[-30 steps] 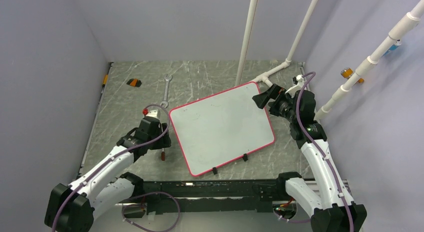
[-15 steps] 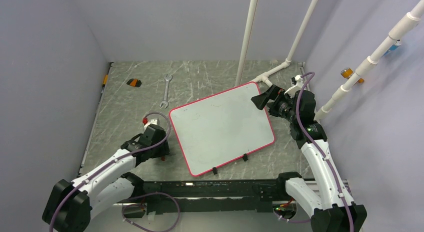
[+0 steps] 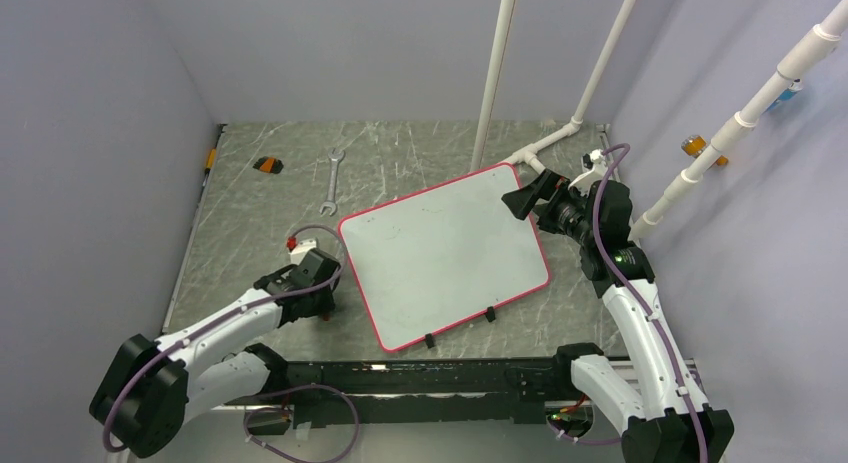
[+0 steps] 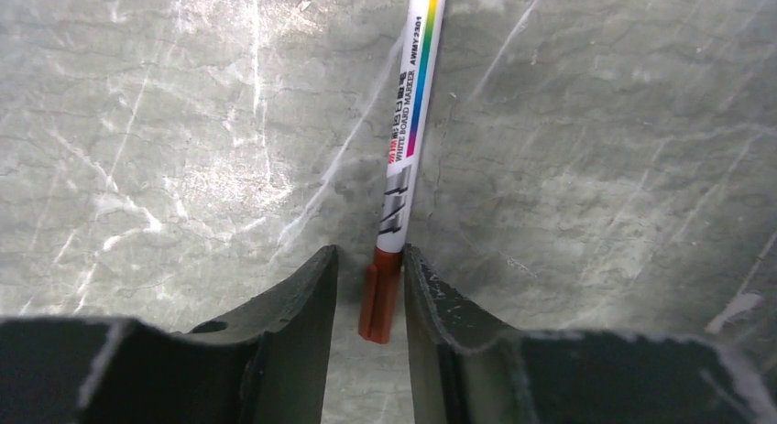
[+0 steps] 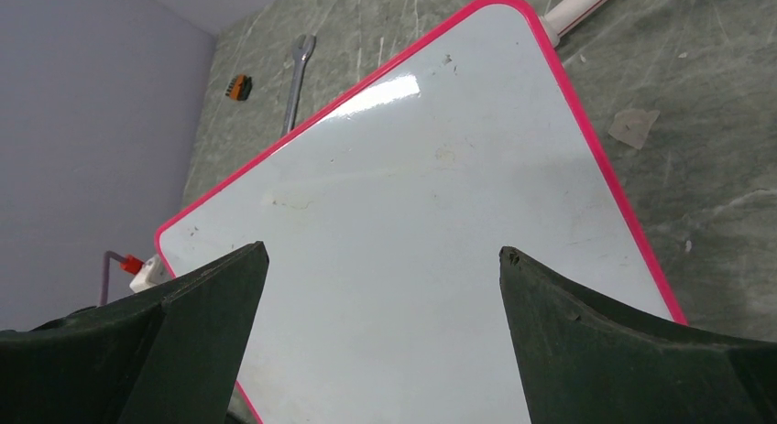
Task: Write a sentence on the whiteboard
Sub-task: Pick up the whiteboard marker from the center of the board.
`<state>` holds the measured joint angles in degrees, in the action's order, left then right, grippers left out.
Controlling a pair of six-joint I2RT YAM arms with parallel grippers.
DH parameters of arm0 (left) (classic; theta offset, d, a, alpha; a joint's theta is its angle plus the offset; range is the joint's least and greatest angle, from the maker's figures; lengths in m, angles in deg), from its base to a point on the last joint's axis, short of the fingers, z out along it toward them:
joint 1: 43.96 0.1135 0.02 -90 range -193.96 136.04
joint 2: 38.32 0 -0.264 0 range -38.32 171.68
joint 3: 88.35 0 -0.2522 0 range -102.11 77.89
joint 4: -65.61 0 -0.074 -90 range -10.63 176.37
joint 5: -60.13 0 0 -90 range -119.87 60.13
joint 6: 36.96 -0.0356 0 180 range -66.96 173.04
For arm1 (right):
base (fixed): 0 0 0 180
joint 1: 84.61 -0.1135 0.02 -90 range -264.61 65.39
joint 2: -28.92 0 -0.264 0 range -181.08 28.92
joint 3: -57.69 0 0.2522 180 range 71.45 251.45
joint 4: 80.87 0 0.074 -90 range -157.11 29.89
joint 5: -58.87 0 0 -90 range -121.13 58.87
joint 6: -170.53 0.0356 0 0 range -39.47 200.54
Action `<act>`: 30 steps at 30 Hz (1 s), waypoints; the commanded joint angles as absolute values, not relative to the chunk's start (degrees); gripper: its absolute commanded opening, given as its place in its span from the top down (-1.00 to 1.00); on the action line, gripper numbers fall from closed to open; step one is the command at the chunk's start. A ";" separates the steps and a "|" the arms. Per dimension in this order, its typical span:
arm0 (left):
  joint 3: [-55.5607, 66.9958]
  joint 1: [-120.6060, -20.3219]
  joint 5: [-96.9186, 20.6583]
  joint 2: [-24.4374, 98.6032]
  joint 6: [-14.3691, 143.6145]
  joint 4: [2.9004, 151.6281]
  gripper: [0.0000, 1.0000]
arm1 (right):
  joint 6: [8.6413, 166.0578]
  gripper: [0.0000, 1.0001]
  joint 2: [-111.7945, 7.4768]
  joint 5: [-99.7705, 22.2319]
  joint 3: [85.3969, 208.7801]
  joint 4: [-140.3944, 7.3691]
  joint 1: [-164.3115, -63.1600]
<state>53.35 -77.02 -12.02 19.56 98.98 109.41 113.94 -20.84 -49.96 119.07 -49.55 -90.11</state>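
Note:
The whiteboard (image 3: pixel 445 253) lies flat and tilted on the marbled table, pink-framed, and its surface (image 5: pixel 431 222) is blank apart from faint smudges. No sentence shows on it. A white marker (image 4: pixel 408 122) with a rainbow stripe lies on the table left of the board. Its red end (image 4: pixel 380 296) sits between the fingers of my left gripper (image 4: pixel 369 252). The right finger touches it and a narrow gap remains on the left side. From above, the left gripper (image 3: pixel 322 301) hides the marker. My right gripper (image 3: pixel 522 198) hovers over the board's far right corner, jaws wide (image 5: pixel 383 250) and empty.
A wrench (image 3: pixel 332 178) and a small orange-black item (image 3: pixel 267 164) lie at the back left. White pipes (image 3: pixel 497 73) rise behind the board. Two black clips (image 3: pixel 429 339) sit on the board's near edge. Grey walls close in on the left, right and back.
My left gripper has come down and toward the near edge over the marker, and its jaws have narrowed around the red end. The right arm has not moved.

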 commanded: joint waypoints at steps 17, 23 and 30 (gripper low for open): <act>49.36 -80.47 -9.66 20.13 101.19 112.55 1.00 | 114.28 -0.99 -20.09 -55.52 120.10 -52.05 -90.20; 46.60 -80.44 -9.21 14.13 100.45 117.42 1.00 | 115.24 -0.99 -19.68 -59.34 119.78 -54.42 -90.28; 42.82 -80.51 -7.69 5.67 99.97 123.33 1.00 | 115.34 -0.99 -22.55 -66.44 121.96 -54.10 -90.38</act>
